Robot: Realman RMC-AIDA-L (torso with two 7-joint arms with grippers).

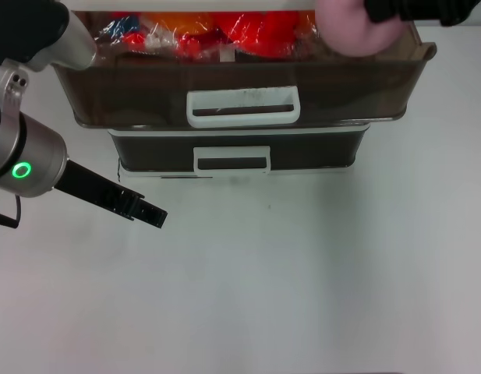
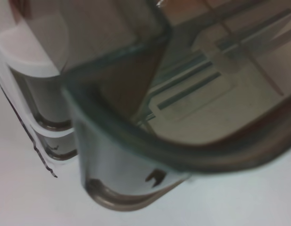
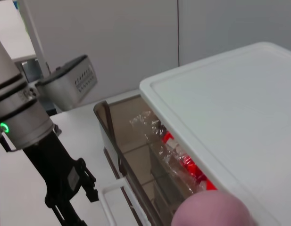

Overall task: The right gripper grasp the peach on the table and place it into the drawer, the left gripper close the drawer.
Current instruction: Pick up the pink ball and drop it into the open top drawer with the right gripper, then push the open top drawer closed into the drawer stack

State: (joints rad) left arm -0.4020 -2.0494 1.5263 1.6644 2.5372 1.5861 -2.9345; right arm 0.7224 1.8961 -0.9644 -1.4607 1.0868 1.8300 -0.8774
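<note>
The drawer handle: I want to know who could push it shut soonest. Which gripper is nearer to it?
Left. The left gripper hovers over the table below and left of the open drawer's handle. The right gripper is above the drawer's far right corner, holding the peach.

You are seeing the pink peach (image 1: 351, 33) hanging over the open drawer's (image 1: 248, 86) right end, held in the right hand (image 1: 412, 9). The dark brown translucent drawer is standing pulled out, its white loop handle (image 1: 243, 107) facing you, on the white tabletop (image 1: 302, 273).
</note>
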